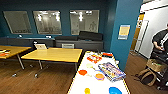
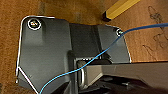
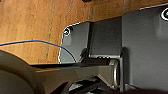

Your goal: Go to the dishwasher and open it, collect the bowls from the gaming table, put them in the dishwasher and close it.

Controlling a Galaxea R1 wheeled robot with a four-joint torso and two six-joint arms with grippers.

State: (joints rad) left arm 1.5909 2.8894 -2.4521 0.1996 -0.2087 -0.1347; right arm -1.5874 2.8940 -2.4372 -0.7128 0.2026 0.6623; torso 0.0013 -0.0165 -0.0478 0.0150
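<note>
A: Fingers first. Are either gripper's open or closed?

B: I cannot tell. Both wrist cameras look down past the robot's own dark plate at brown wood flooring [image 3: 30, 27], and no fingers can be made out. A blue cable [image 2: 82, 67] crosses the left wrist picture, and the end of a yellow-wood edge [image 2: 120, 8] pokes in at its upper right.

A: And the bowls?

B: They sit on the gaming table [image 1: 82, 87], the pale cream top running from lower centre up toward mid-frame in the head view. An orange bowl [image 1: 82, 72] sits left of centre on it, another orange bowl [image 1: 100, 76] just beside the multicoloured game board [image 1: 111, 71], a yellow bowl [image 1: 87, 90] and a blue bowl [image 1: 115, 90] at the bottom edge.

A: How would you do this step well?

B: I judge it an approach. Square up to the table's near end and stop close enough that the nearest bowls fall within reach, without nudging the edge.

A: The room?

B: Yellow-wood tables [image 1: 53, 55] stand at left, teal walls and a teal pillar [image 1: 125, 30] behind, with a person [image 1: 160, 42] at the right edge beside a backpack [image 1: 147, 76].
</note>
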